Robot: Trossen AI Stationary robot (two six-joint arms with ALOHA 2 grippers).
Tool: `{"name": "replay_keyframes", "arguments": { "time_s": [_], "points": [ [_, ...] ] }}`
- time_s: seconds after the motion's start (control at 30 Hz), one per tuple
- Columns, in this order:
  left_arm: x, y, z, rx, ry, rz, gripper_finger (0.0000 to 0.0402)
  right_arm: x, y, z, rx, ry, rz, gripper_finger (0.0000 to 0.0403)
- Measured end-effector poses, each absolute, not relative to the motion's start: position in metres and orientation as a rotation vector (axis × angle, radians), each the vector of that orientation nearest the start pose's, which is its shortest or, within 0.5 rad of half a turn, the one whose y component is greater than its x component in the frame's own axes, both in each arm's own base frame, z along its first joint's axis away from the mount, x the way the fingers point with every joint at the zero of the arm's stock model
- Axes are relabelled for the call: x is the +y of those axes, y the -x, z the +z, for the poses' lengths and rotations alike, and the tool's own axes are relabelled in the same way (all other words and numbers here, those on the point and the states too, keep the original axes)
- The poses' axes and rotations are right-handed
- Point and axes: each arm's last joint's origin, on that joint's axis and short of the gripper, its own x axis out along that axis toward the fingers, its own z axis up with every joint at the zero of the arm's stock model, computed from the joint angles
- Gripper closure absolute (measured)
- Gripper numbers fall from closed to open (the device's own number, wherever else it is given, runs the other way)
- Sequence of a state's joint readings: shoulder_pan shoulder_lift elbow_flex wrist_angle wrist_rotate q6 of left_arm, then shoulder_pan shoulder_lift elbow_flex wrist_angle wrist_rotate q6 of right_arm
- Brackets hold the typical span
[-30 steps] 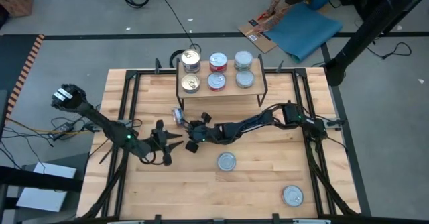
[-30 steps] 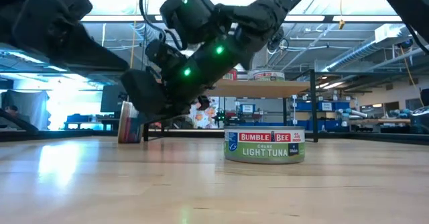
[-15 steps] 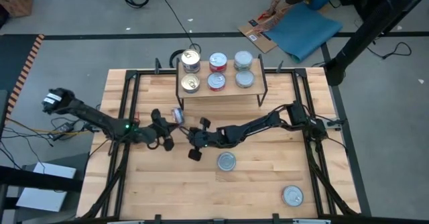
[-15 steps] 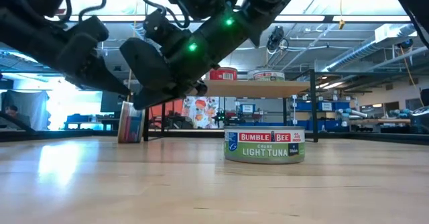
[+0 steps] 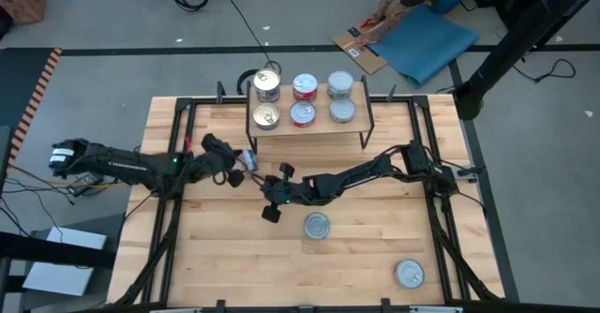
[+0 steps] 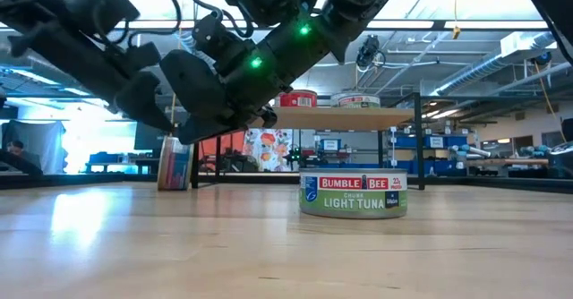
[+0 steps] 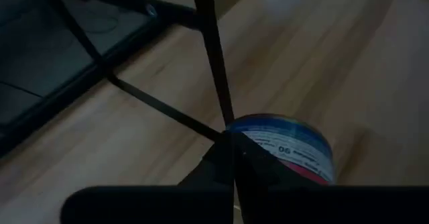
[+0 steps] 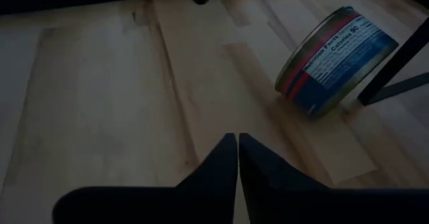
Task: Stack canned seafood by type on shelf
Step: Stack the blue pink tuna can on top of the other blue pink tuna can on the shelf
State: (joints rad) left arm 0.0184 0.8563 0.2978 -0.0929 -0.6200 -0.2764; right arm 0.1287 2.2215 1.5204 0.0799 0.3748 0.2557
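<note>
by the shelf's (image 5: 309, 130) front-left leg, a rigid, slick tuna tin (image 8: 337, 60) stands on edge; both claws pinched empty, left gripper (image 5: 236, 174) near, right gripper (image 5: 266, 184) near; grasp its rim.

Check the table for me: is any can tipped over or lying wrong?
Yes. One blue-and-red can lies tipped on its side on the tabletop by the shelf's front left leg, between the shut left gripper and the shut right gripper. Neither holds it. The other cans stand flat.
</note>
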Motion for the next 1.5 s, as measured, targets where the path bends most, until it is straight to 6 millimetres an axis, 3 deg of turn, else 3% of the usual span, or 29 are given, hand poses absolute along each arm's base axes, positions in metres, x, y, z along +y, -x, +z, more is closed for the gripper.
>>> {"name": "replay_keyframes", "arguments": {
  "time_s": [0.3, 0.6, 0.77, 0.97, 1.17, 1.3, 1.5],
  "points": [
    [0.029, -0.163, 0.164, 0.608, 0.150, 0.539, 0.0398, 0.051, -0.480, 0.146, 0.570, -0.078, -0.309, 0.0389],
    [0.020, -0.169, 0.168, 0.560, 0.193, 0.356, 0.0398, 0.052, -0.480, 0.147, 0.545, -0.148, -0.371, 0.0354],
    [0.017, -0.171, 0.170, 0.530, 0.182, 0.354, 0.0399, 0.060, -0.478, 0.148, 0.497, -0.192, -0.469, 0.0295],
    [0.017, -0.170, 0.170, 0.523, 0.167, 0.387, 0.0398, 0.076, -0.478, 0.154, 0.397, -0.215, -0.523, 0.0181],
    [0.017, -0.170, 0.170, 0.522, 0.165, 0.395, 0.0397, 0.066, -0.480, 0.158, 0.331, -0.214, -0.614, 0.0072],
    [0.017, -0.170, 0.170, 0.526, 0.164, 0.395, 0.0397, 0.054, -0.482, 0.157, 0.320, -0.244, -0.646, 0.0036],
    [0.017, -0.170, 0.170, 0.524, 0.160, 0.406, 0.0396, 0.046, -0.486, 0.152, 0.287, -0.274, -0.647, 0.0023]
  ]
}}
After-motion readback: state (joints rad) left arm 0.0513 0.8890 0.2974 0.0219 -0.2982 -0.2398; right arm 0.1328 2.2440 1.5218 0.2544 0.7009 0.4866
